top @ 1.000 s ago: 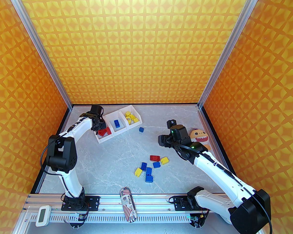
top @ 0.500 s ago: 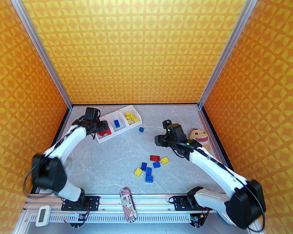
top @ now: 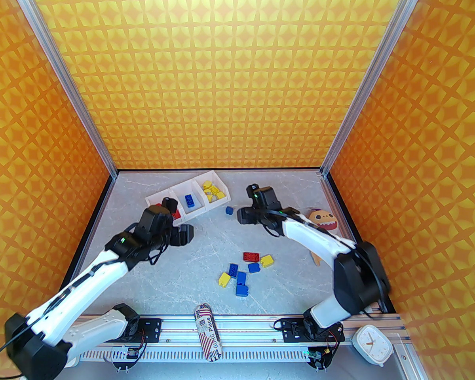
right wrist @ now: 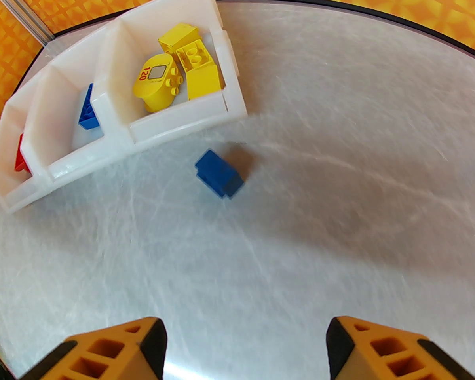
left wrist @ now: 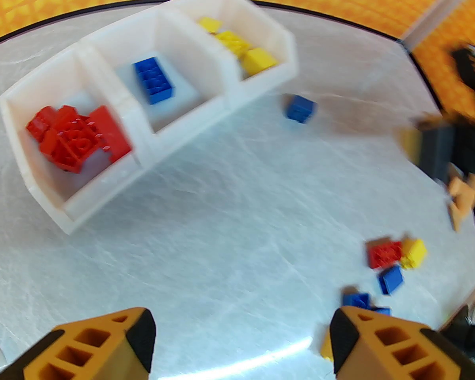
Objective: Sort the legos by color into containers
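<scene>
Left gripper (left wrist: 241,339): jaws wide, nothing between them. It hangs over the table (left wrist: 206,220), and the containers (left wrist: 182,133) lie ahead and to the left, well apart.

Right gripper (right wrist: 243,342): jaws wide, empty. One blue lego (right wrist: 218,173) lies ahead, clear of the fingertips, just beside the yellow compartment (right wrist: 174,127).

The loose legos (top: 245,269) cluster mid-table.

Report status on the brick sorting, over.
Left end effector open, empty; right end effector open, empty. Blue plastic brick loose beside white three-bin plastic tray; red, blue, yellow bricks clustered mid-table. Orange plush monster at right edge, not blocking.
</scene>
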`<state>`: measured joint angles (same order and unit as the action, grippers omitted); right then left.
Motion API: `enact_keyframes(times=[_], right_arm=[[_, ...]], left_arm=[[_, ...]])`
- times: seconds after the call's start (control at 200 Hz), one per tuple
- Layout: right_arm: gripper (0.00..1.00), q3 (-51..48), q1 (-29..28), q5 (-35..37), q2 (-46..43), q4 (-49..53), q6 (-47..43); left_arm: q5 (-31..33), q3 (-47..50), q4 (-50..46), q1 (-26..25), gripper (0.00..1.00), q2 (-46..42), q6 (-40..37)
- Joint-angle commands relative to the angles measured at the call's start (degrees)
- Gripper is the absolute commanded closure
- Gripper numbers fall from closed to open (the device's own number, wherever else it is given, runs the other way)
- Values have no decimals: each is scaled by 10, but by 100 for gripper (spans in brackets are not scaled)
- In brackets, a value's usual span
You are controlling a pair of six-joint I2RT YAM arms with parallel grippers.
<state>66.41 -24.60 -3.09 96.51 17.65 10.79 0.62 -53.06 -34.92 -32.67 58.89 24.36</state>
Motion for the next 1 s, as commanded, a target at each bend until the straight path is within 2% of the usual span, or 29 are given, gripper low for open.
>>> enact_keyframes(times=[0.0,0.125,0.51,0.63,0.84,0.995], right_arm=[[30,56,1,-39,69,-8,-49],[31,113,1,-58,142,9,-86],[32,232,2,-102,261,26,-113],[35,267,2,-123,293,46,-116],[41,257,1,-146,289,45,-112],[44,245,2,-135,281,45,-114]], left_arm=[[-54,33,32,-10,21,-26,18],[-59,55,19,-17,21,-44,28],[-59,61,-9,-18,20,-60,44],[-59,69,-5,-17,20,-60,46],[-59,78,-7,-18,21,-62,49],[-59,74,-7,-18,20,-62,44]])
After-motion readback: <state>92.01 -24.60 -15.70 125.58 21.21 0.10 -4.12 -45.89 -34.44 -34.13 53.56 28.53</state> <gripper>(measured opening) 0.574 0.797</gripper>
